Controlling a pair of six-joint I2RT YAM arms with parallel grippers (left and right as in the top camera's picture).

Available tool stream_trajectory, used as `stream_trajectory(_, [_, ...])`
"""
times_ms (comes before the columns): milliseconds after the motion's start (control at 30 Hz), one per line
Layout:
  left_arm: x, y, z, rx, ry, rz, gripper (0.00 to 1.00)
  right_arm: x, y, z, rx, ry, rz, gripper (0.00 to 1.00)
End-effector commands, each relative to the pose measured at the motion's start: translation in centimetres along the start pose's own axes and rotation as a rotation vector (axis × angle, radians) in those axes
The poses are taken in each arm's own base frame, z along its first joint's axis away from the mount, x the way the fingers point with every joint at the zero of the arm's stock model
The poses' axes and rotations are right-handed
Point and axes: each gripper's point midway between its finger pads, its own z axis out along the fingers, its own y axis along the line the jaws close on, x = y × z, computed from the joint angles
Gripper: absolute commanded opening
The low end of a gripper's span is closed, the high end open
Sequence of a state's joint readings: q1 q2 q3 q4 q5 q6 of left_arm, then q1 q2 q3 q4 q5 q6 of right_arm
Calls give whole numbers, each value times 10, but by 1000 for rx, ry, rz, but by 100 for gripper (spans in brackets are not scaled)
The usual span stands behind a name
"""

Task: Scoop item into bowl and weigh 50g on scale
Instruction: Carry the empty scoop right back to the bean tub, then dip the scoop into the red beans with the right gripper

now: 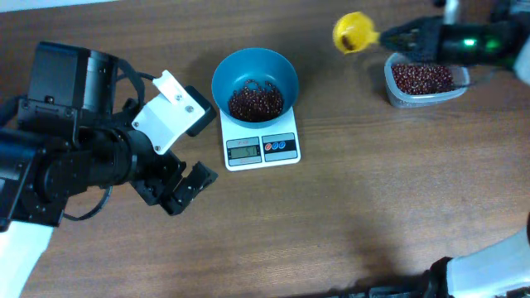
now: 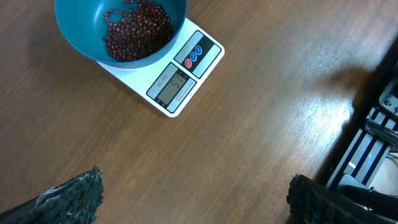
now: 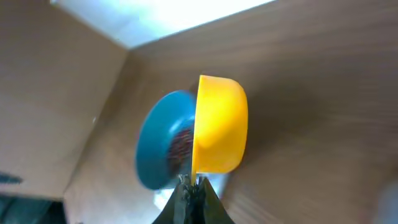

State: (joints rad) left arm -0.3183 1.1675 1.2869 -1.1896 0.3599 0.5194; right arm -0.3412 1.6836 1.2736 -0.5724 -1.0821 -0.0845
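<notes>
The blue bowl point(image 1: 255, 74) stands on the white scale point(image 1: 262, 146) and holds a heap of red-brown beans point(image 1: 255, 103). It also shows in the left wrist view point(image 2: 81, 37) on the scale point(image 2: 186, 68), whose display is lit. More beans fill the clear tub point(image 1: 422, 79) at the back right. My right gripper point(image 1: 389, 37) is shut on the handle of the yellow scoop point(image 1: 354, 33), held in the air between bowl and tub; the scoop point(image 3: 217, 124) looks almost empty and tipped on its side. My left gripper point(image 1: 184, 189) is open and empty over bare table, left of the scale.
The left arm's black body point(image 1: 74, 141) and white bracket point(image 1: 170, 112) take up the table's left part. A dark rack point(image 2: 373, 143) shows at the table edge in the left wrist view. Brown wooden table point(image 1: 373, 190) lies all round.
</notes>
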Motion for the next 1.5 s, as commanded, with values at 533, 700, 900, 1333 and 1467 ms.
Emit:
stream_trajectory(533, [-3, -2, -1, 8, -9, -6, 98, 23, -122, -111, 645, 159, -302, 4])
stream_trajectory(700, [-3, -2, -1, 8, -9, -6, 98, 26, -134, -104, 819, 297, -367, 4])
stream_trajectory(900, [-3, -2, -1, 8, -9, -6, 98, -1, -122, -104, 1029, 335, -511, 4])
stream_trajectory(1333, [-3, -2, -1, 8, -9, -6, 98, -24, 24, -40, 343, 13, -637, 4])
stream_trajectory(1467, [-3, -2, -1, 8, -9, -6, 98, -15, 65, -11, 144, 12, -682, 4])
